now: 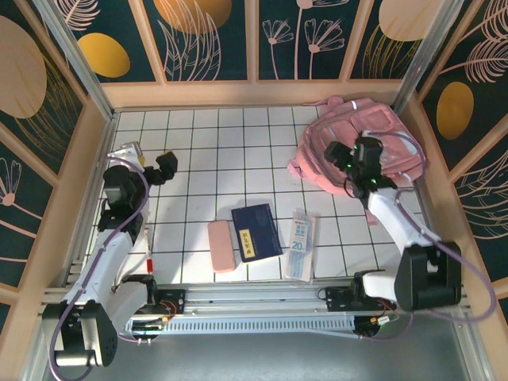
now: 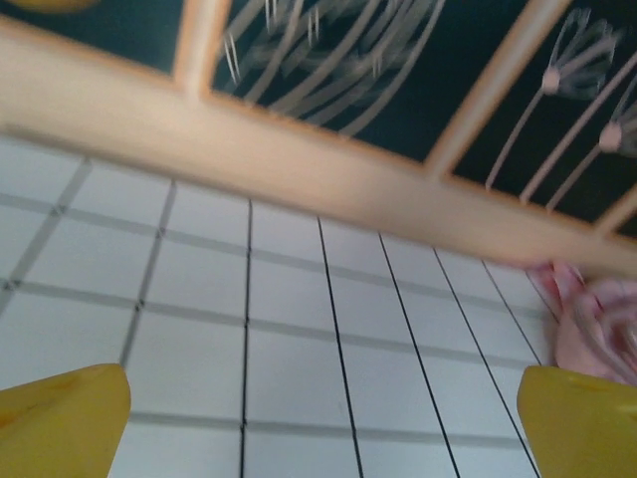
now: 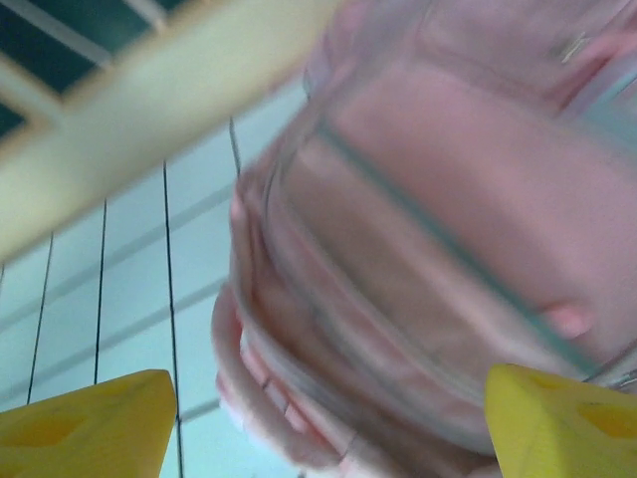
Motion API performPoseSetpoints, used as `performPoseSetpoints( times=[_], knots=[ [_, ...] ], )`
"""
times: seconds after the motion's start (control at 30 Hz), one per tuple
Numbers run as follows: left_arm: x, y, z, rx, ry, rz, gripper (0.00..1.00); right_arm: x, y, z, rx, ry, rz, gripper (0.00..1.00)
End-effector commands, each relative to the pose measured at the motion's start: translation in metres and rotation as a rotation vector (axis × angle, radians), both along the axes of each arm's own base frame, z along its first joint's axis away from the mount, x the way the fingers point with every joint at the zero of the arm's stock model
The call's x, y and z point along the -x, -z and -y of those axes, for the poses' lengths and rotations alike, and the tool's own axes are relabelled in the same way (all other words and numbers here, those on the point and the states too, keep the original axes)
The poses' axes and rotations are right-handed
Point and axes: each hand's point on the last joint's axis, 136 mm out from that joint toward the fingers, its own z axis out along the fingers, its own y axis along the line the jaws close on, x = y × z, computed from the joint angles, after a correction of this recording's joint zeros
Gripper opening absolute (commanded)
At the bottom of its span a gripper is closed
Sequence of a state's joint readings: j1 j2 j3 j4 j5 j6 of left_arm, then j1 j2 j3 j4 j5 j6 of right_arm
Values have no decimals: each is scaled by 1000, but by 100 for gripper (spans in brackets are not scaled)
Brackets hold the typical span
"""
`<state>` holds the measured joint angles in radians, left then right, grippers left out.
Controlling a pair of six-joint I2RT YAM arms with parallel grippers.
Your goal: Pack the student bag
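Right end effector (image 3: 323, 423), fingers apart, at student bag (image 3: 428, 219), two o'clock on bench (image 1: 206, 159); left end effector (image 2: 318, 423) likewise apart. I judge bag-opening step; next needs pinch on fabric.

White gridded table (image 1: 198, 151) carries student bag (image 1: 337, 127), pink case (image 1: 222, 246), blue book (image 1: 256, 232), packet (image 1: 300, 244).

student bag (image 3: 428, 229): big pink blur, super close, dark seam line running across it
right gripper (image 3: 353, 428): jaws wide apart, yellow fingertips (image 3: 90, 423) in both bottom corners
table (image 3: 129, 299): white tiles, black lines, left of the bag
wooden rail (image 3: 149, 110): slanting across top left
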<state>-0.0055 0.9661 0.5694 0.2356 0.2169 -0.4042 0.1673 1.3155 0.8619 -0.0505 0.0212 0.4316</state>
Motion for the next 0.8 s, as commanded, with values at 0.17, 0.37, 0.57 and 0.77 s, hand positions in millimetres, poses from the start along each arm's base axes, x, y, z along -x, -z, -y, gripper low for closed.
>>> performPoseSetpoints(
  times=[0.17, 0.37, 0.57, 0.77],
  knots=[
    [32, 54, 69, 293, 370, -380, 99, -22, 52, -39, 253, -256, -214, 80],
    [43, 66, 64, 280, 331, -407, 99, -55, 84, -54, 310, -361, -261, 66],
    [49, 84, 63, 270, 322, -481, 99, -64, 113, -95, 251, -594, -309, 17],
    [46, 77, 62, 266, 321, -476, 99, -42, 79, -142, 501, -876, -59, 0]
  ],
)
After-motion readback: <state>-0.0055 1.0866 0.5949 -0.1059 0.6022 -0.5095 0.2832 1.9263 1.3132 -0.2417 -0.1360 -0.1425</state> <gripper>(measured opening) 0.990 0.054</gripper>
